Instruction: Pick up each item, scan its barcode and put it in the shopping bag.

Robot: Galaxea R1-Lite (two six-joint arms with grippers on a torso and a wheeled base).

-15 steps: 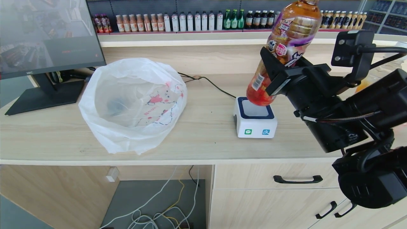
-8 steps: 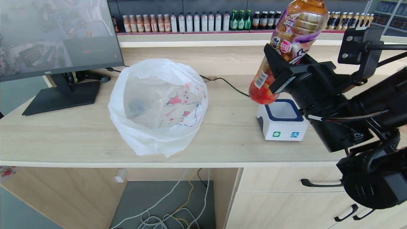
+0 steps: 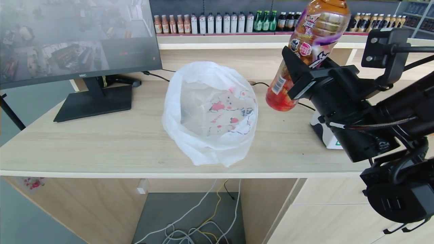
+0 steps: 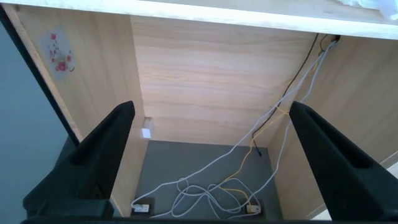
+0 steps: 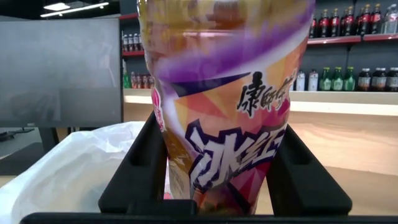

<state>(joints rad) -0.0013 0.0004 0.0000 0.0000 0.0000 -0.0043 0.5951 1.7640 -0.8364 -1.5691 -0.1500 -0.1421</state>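
Observation:
An orange drink bottle (image 3: 313, 37) with a purple label leans in the air, barcode facing left, base above the counter between the bag and the scanner. My right gripper (image 3: 300, 79) is shut on the bottle (image 5: 217, 99) around its lower half. The white plastic shopping bag (image 3: 210, 112) stands open at the counter's middle, just left of the bottle's base. The white scanner (image 3: 323, 134) is mostly hidden behind my right arm. My left gripper (image 4: 211, 162) hangs open below the counter's front edge, holding nothing.
A monitor (image 3: 74, 37) on a black stand fills the counter's left rear. A black cable (image 3: 156, 75) runs along the back. Drink bottles line a rear shelf (image 3: 220, 23). Loose cables (image 3: 200, 223) lie on the floor under the wooden counter (image 3: 101, 142).
The head view has swung left, so bag, monitor and scanner sit further right in the picture. The held bottle, earlier over the scanner, is now left of it, beside the bag's rim.

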